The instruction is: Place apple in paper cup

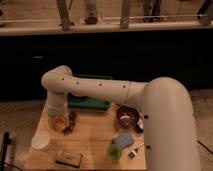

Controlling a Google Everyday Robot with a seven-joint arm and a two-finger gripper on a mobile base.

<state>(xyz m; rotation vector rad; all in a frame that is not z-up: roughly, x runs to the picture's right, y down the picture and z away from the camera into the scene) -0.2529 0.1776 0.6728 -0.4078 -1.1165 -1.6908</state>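
Observation:
The apple [60, 123] is a small orange-red fruit at the left of the wooden table [95, 132], right at the tip of my gripper [59, 118]. The gripper reaches down from the white arm [100, 90] and covers the apple's top. The white paper cup [41, 142] stands upright near the table's front left corner, a short way to the front left of the apple and apart from it. I cannot tell whether the apple rests on the table or is lifted.
A dark brown lumpy cluster [72, 123] lies just right of the apple. A green tray [90, 103] sits at the back, a maroon bowl [127, 116] at the right. A blue object [122, 139], a green cup [114, 153], a fork [135, 150] and a dark flat block [68, 158] lie in front.

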